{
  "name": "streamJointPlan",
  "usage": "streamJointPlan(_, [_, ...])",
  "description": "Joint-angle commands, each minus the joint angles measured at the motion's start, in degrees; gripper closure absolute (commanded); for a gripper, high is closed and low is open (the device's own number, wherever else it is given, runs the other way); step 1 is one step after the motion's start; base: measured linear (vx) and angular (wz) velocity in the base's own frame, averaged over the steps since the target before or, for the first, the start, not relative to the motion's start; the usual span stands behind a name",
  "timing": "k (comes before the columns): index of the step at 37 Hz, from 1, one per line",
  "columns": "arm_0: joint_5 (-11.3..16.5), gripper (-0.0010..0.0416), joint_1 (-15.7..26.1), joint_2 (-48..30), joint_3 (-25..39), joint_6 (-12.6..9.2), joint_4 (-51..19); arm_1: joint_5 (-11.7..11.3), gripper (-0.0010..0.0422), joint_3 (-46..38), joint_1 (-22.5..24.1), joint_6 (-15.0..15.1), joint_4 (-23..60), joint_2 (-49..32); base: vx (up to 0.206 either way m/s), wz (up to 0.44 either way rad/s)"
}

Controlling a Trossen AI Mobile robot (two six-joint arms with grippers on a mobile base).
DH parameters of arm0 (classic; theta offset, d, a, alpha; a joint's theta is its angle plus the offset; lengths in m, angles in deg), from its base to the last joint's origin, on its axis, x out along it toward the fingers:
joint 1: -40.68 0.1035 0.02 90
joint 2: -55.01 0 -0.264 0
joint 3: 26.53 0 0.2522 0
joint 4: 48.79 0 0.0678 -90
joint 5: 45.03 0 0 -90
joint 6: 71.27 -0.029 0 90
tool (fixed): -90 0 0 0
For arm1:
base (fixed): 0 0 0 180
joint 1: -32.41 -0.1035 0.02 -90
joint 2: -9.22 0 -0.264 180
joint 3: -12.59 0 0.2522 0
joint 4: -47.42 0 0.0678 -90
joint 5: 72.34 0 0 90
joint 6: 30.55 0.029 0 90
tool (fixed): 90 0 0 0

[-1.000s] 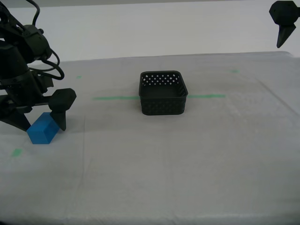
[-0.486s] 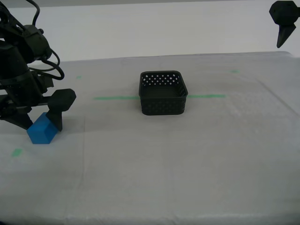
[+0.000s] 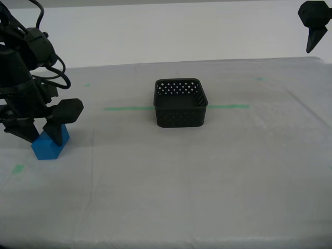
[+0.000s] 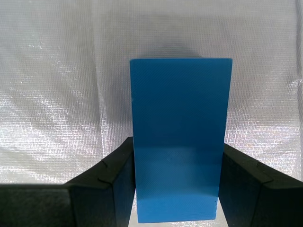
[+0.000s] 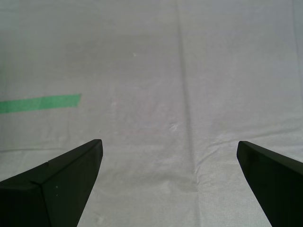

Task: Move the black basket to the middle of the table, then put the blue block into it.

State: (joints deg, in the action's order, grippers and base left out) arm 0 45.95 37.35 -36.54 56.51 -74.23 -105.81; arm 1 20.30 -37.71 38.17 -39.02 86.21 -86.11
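Smooth blue block (image 4: 180,142), perforated black basket (image 3: 180,103)

No text, label, brand, number or sign can be read in any view. The faces of the blue block (image 4: 180,142) between my second gripper's jaws are plain and bear no print.

Blue block (image 4: 180,142), hole-dotted black basket (image 3: 180,104)

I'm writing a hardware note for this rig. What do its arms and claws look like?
Both are matte black. The second claw has wedge-shaped fingers tapering to points, on a bulky arm with looping black cables. The first claw shows the same pointed black fingers. No markings are visible.
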Motion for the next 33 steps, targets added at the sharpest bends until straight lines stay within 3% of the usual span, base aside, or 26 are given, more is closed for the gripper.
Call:
streamJointPlan(1, [0.0,0.0007,0.0,0.0,0.0,0.1,0.0,-0.3,0.0330,0.0,0.0,-0.2,0.5,0.0,0.000,0.000])
streamJointPlan(9, [0.0,0.0007,0.0,0.0,0.0,0.1,0.0,-0.3,0.0418,0.0,0.0,-0.2,0.6,0.0,0.000,0.000])
streamJointPlan(33, [0.0,0.0007,0.0,0.0,0.0,0.1,0.0,0.5,0.0413,-2.2,0.1,-2.4,3.9,2.4,0.000,0.000])
